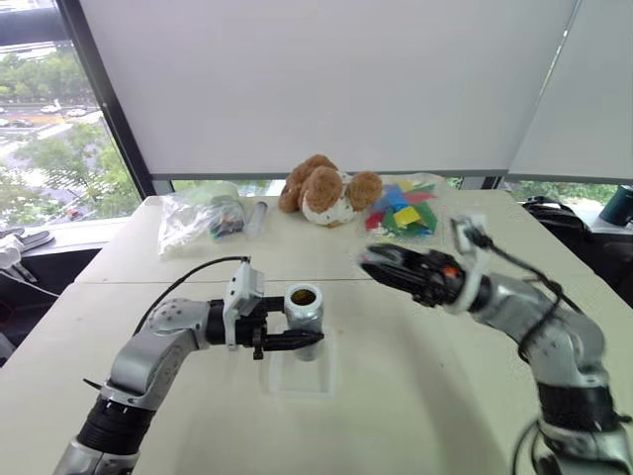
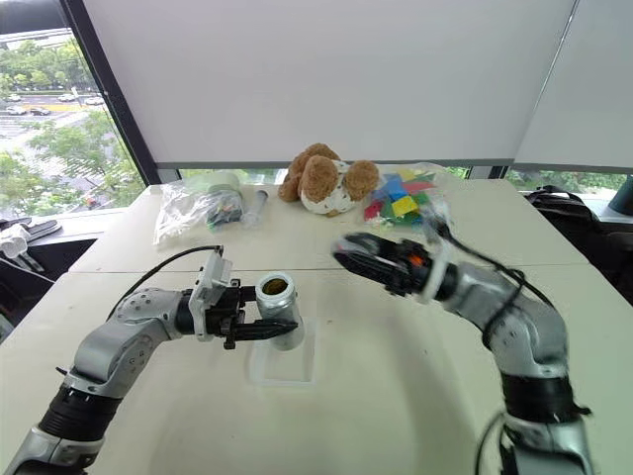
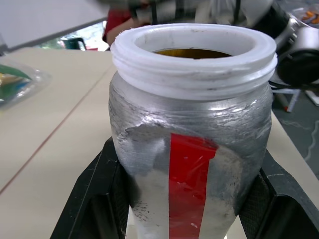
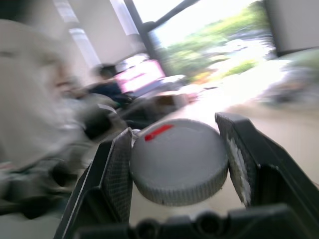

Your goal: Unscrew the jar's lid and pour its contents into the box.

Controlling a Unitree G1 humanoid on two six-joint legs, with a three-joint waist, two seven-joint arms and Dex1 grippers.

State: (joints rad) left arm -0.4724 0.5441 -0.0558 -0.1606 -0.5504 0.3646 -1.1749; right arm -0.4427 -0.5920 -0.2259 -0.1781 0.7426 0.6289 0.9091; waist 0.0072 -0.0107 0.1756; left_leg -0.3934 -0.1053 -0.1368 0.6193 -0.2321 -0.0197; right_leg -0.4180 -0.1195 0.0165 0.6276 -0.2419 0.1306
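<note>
Left pincer (image 1: 297, 341) is clamped round the small silvery-grey jar with the red stripe (image 1: 304, 319), held upright and uncapped right above the shallow clear plastic box (image 1: 299, 377) mid-desk (image 1: 415, 396). Right pincer (image 4: 177, 159) grips the round grey screw lid (image 4: 178, 160), up in the air off to the jar's right.

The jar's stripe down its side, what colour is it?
Red, running vertically on the silvery jar; the left wrist view shows it best.
</note>
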